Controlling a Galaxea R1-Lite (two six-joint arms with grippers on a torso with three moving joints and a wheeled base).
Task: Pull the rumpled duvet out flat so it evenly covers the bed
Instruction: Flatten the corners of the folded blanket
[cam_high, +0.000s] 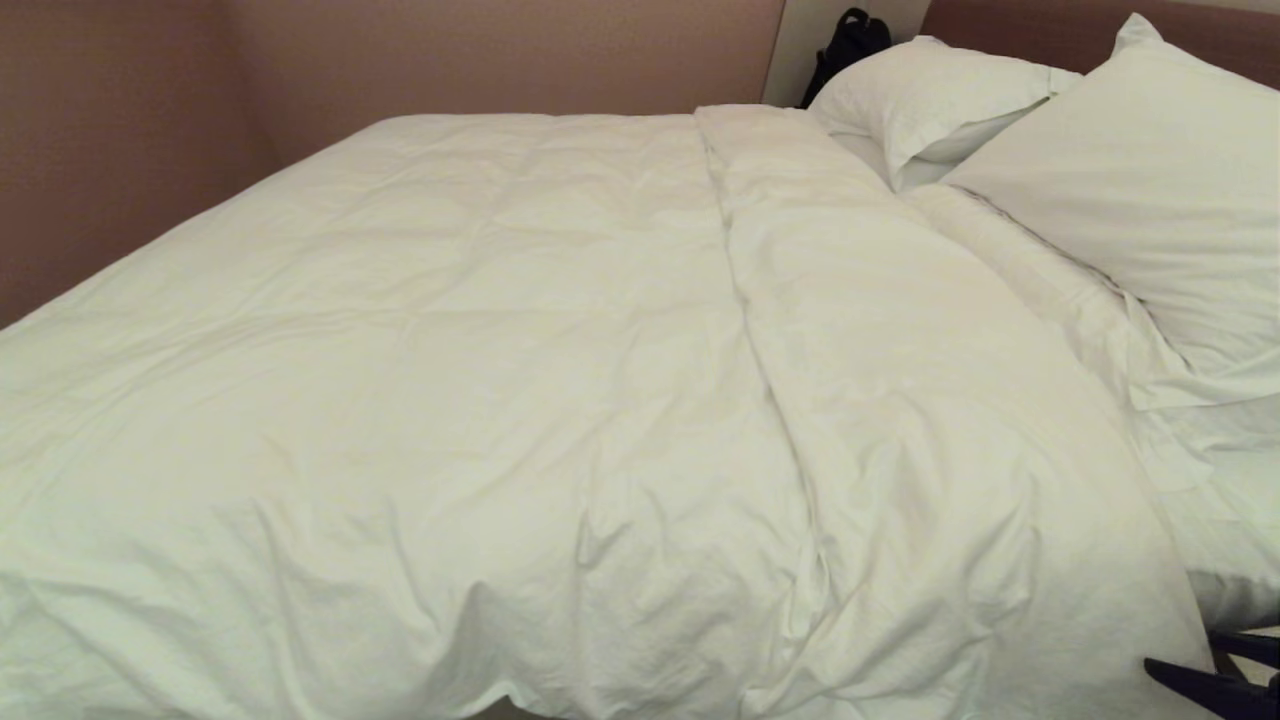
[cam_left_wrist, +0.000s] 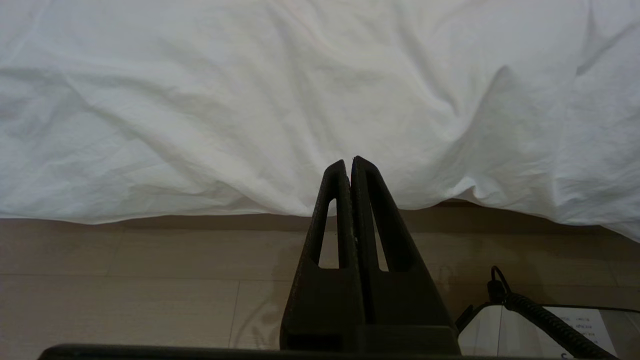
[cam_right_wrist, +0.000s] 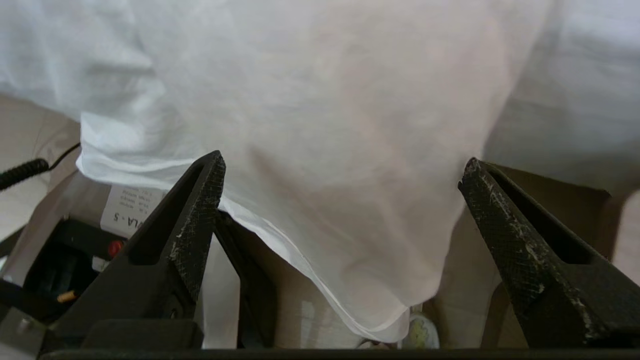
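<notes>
The puffy white duvet (cam_high: 560, 400) lies spread over the bed (cam_high: 1010, 22), with soft wrinkles and a long crease running from the far edge to the near edge. Its near right corner (cam_right_wrist: 370, 280) hangs down between the two wide-apart fingers of my right gripper (cam_right_wrist: 342, 162), which is open and pinches nothing. In the head view, that gripper (cam_high: 1200, 665) shows only as dark tips at the lower right corner. My left gripper (cam_left_wrist: 348, 162) is shut and empty, held low in front of the duvet's hanging near edge (cam_left_wrist: 250, 200).
Two plump white pillows (cam_high: 930, 100) (cam_high: 1160, 180) lean at the headboard on the right, with bare sheet (cam_high: 1235, 540) below them. A black bag (cam_high: 850, 40) sits behind the pillows. A wall (cam_high: 120, 150) runs along the far side. Pale floor (cam_left_wrist: 150, 280) lies under the near edge.
</notes>
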